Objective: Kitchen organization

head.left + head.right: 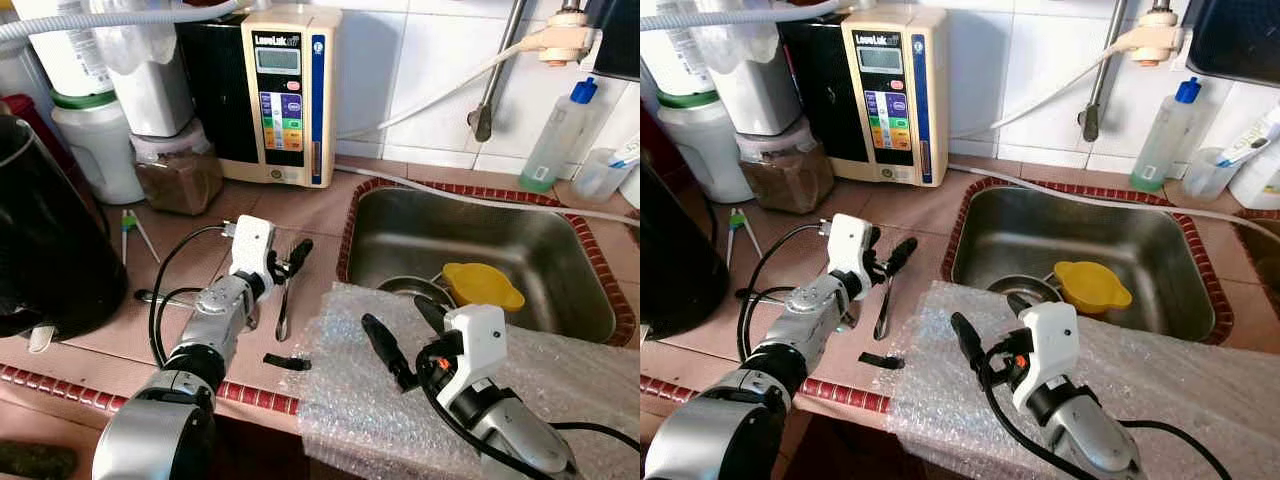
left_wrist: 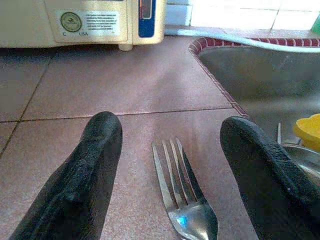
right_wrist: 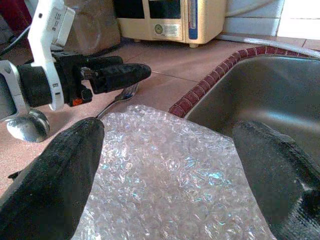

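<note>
A metal fork [image 1: 283, 300] lies on the reddish tiled counter just left of the sink, tines pointing toward the back wall. My left gripper [image 1: 294, 255] is low over it and open, and in the left wrist view the fork [image 2: 182, 205] lies between the two black fingers [image 2: 95, 170], touching neither. My right gripper [image 1: 395, 315] is open above a sheet of bubble wrap [image 1: 350, 400] that covers the counter's front edge and the sink's near corner. Nothing sits between its fingers [image 3: 55, 170].
The steel sink [image 1: 560, 250] holds a yellow bowl [image 1: 482, 285] and a metal dish. A cream water ioniser [image 1: 285, 90], jars [image 1: 180, 170] and a black kettle [image 1: 40, 240] crowd the back and left. A spoon [image 1: 165, 297] and a small black piece [image 1: 287, 362] lie nearby.
</note>
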Tool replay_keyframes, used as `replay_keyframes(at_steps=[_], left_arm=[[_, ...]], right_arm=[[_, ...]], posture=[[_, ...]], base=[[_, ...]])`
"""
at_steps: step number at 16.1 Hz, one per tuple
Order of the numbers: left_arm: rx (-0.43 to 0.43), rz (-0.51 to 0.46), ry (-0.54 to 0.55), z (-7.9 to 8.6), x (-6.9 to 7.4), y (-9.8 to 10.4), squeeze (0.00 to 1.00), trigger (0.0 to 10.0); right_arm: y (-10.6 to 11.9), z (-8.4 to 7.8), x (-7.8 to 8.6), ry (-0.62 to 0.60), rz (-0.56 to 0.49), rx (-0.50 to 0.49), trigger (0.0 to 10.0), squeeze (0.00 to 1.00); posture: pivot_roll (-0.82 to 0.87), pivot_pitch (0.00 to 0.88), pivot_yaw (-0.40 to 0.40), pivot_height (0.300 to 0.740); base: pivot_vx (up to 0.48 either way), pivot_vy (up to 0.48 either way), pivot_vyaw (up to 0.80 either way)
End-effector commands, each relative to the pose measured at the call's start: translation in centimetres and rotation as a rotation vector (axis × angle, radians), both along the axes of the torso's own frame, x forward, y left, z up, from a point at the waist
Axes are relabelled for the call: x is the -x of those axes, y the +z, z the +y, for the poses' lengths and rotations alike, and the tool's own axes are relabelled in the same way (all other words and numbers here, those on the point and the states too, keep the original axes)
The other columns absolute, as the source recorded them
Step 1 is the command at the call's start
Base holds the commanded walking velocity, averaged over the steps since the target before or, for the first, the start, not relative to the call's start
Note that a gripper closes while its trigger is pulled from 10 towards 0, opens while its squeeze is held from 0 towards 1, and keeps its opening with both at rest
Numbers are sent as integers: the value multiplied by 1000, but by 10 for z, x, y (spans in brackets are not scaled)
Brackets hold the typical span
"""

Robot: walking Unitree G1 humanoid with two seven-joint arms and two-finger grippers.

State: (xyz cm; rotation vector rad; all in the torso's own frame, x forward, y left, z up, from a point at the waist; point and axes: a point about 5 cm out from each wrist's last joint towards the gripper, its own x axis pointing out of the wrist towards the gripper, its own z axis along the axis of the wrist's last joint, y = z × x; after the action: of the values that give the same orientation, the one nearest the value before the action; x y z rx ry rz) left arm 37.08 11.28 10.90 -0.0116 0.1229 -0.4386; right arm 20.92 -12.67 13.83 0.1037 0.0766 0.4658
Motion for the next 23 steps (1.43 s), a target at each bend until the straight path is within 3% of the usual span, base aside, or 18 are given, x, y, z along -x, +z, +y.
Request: replay_keyframes(at_steps=[1, 8, 9, 10, 16, 17, 23], left_arm=[[-3, 3, -18, -4, -2, 4, 1000, 10000], [-30, 33, -4, -14, -3, 0, 1000, 10000], [-33, 39, -2, -15, -3, 0, 94, 10000], [-32, 44, 11, -15, -4, 0, 0, 10000], [-89, 102, 25, -17, -2, -8, 0, 9843], [-92, 115, 10, -18, 0, -11, 0, 0], [-128, 145, -6, -17, 4, -19, 0, 0]], right_arm=[[3, 1, 2, 2, -11, 2, 10000, 0], [2, 1, 2, 1, -10, 3, 10000, 0], [2, 1, 3, 0, -10, 2, 10000, 0], [2, 2, 3, -1, -10, 1, 10000, 0], [3, 4, 3, -7, -11, -5, 10000, 0], [3, 4, 4, -7, -12, -6, 10000, 0], [4, 4, 3, -6, -16, -5, 10000, 0]], posture=[[-22, 0, 55, 740], [-31, 0, 57, 740], [-32, 0, 58, 740], [-33, 0, 60, 740], [-36, 0, 69, 740], [-36, 0, 70, 740], [-31, 0, 68, 740]], base=[[0, 0, 0], [0, 0, 0], [0, 0, 0], [0, 0, 0], [0, 0, 0], [0, 0, 0], [0, 0, 0]])
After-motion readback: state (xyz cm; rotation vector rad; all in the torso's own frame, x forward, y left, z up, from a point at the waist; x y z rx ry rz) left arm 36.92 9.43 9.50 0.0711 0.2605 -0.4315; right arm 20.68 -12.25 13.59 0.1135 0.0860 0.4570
